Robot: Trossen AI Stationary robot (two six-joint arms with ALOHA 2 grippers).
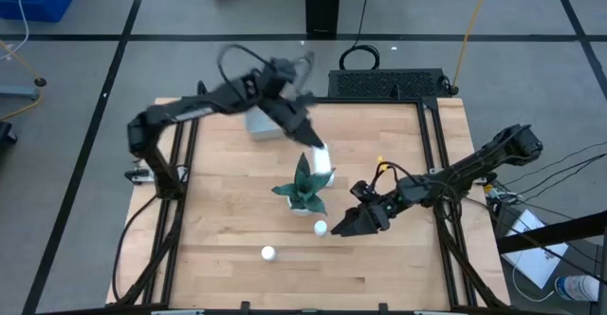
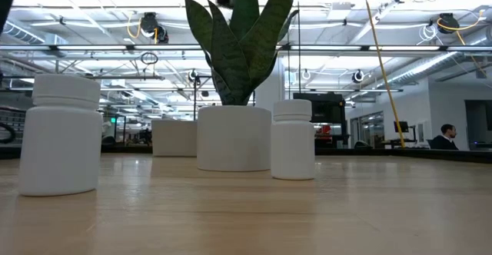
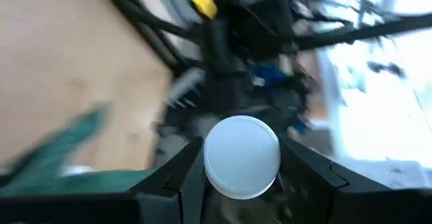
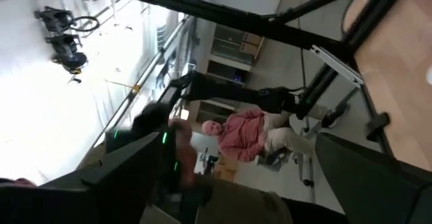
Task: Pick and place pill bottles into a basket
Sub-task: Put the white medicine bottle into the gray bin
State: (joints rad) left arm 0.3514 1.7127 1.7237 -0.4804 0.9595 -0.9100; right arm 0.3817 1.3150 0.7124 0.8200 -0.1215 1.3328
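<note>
My left gripper (image 1: 313, 149) hangs over the plant (image 1: 303, 187), shut on a white pill bottle (image 1: 322, 160). The pale grey basket (image 1: 258, 123) sits at the far side, partly under the left arm. Two more pill bottles stand upright on their bases on the table. One (image 1: 321, 227) (image 2: 292, 140) is just in front of the plant's pot, the other (image 1: 268, 252) (image 2: 61, 136) nearer the front edge. My right gripper (image 1: 341, 224) (image 4: 250, 177) is open, right of the first bottle and raised off the table, with nothing between its fingers. My left gripper pinches the pill bottle's round side wall (image 3: 210, 163) between its two fingers (image 3: 182, 183). The bottle lies along the fingers, one round end (image 3: 241, 156) facing the wrist camera. It is lifted clear, above the plant's leaves.
The plant's tall leaves (image 2: 242, 40) rise from a white pot (image 2: 233, 137) mid-table, between the arms and the basket (image 2: 175, 137). A black rack (image 1: 387, 83) stands at the far right edge. Bare wood lies at the front left (image 1: 218, 230). A seated person (image 4: 246, 133) is in the room beyond.
</note>
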